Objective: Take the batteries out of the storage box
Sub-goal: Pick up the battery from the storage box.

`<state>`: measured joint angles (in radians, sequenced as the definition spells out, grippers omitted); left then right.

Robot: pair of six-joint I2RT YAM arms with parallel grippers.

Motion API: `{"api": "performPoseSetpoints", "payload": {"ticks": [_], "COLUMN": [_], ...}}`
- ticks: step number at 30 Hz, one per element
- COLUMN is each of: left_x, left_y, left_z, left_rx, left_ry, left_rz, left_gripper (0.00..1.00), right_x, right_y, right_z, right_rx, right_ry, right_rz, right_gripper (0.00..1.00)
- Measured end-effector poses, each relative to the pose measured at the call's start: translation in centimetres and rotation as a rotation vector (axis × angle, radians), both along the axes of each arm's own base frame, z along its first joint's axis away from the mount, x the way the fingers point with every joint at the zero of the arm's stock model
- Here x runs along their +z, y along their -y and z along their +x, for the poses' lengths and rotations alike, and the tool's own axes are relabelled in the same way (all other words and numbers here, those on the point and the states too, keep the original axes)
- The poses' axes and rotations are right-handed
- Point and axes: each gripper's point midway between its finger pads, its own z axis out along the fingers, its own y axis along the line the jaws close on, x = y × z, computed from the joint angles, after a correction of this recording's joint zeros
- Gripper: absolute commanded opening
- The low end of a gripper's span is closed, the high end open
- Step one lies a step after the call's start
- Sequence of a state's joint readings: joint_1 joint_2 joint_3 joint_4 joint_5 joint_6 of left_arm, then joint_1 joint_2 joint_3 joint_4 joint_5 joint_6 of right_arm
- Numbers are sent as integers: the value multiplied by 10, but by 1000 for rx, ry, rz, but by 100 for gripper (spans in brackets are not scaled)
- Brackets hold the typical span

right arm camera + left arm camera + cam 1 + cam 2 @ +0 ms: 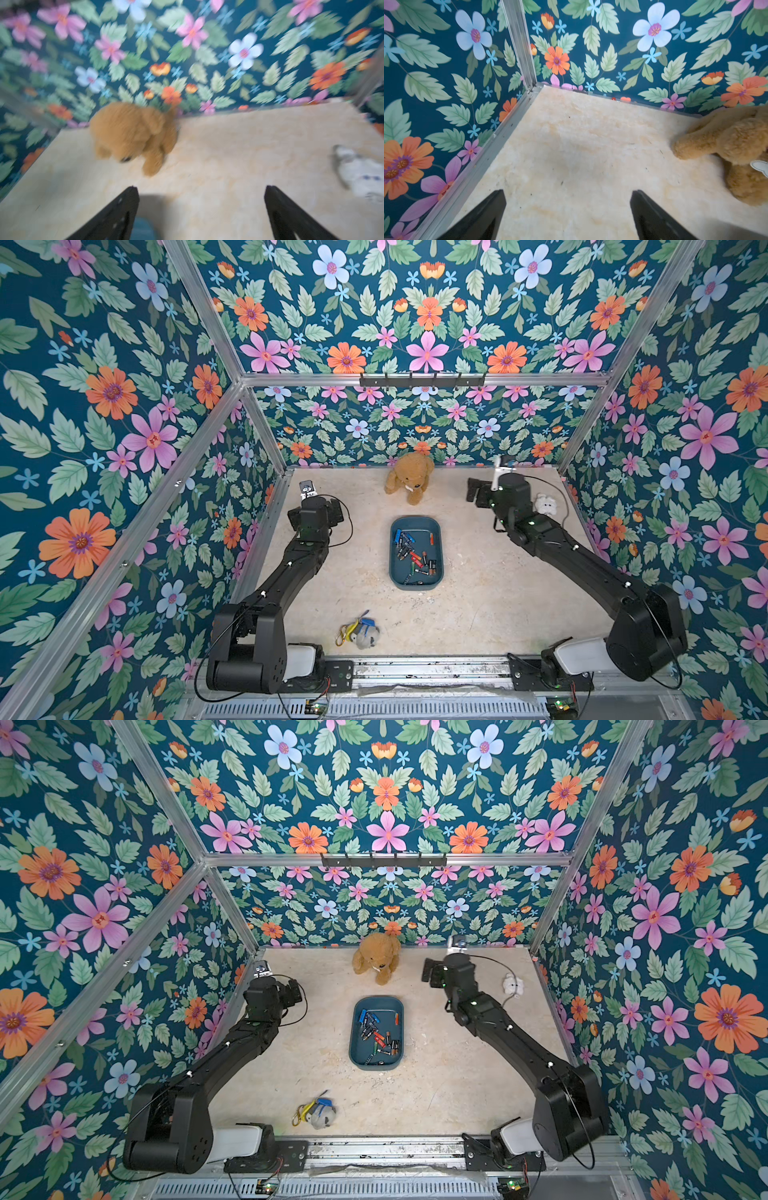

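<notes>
In both top views the storage box [422,541] [384,1021], a shallow teal tray, sits mid-table. The batteries [415,558] [378,1038] lie loose inside it, mostly black, some blue, red and green. My left gripper [568,193] hangs open over bare table near the far left corner, with nothing between its fingers. Its wrist [316,514] is left of the box and apart from it. My right gripper [201,189] is open and empty too, above the table beyond the box. A blue corner of the storage box [143,228] shows by one of its fingers. The right wrist view is blurred.
A brown teddy bear [411,479] [133,135] sits at the back wall behind the box. A small white plush [545,504] [361,176] lies at the far right. A keychain bundle with a yellow carabiner [359,632] lies near the front. Flowered walls enclose three sides.
</notes>
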<state>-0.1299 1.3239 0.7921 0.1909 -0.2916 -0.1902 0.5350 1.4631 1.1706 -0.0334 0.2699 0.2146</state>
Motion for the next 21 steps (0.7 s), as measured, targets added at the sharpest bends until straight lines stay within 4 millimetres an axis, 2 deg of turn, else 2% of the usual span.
{"api": "performPoseSetpoints", "payload": {"ticks": [2,6,9,13,18,21], "left_x": [-2,-12,-18,-24,-35,-42], "left_y": [2,13,21,29,41,45], "left_z": [-3,-11,-15,-18,-23,-25], "left_rx": [-1,-39,-57,-71,-99,-104], "left_ry": [-31,-81,-117,-146,-188,-215], "left_rz": [-30,-87,-124,-153,-174,-180], "left_gripper": [100,100,99,99,100,100], "right_x": [-10,-41,-85,-122,-141,-149], "right_y": [-38,-92,-122,-133,-149,-149], "right_z": [-8,-17,-22,-26,-38,-38], "right_rx": [65,146,205,216,265,263], "right_ry": [-82,-207,-338,-440,-501,-518], "right_rz": [-2,-17,-49,-87,-92,-96], "right_gripper": [92,85,75,65,53,53]}}
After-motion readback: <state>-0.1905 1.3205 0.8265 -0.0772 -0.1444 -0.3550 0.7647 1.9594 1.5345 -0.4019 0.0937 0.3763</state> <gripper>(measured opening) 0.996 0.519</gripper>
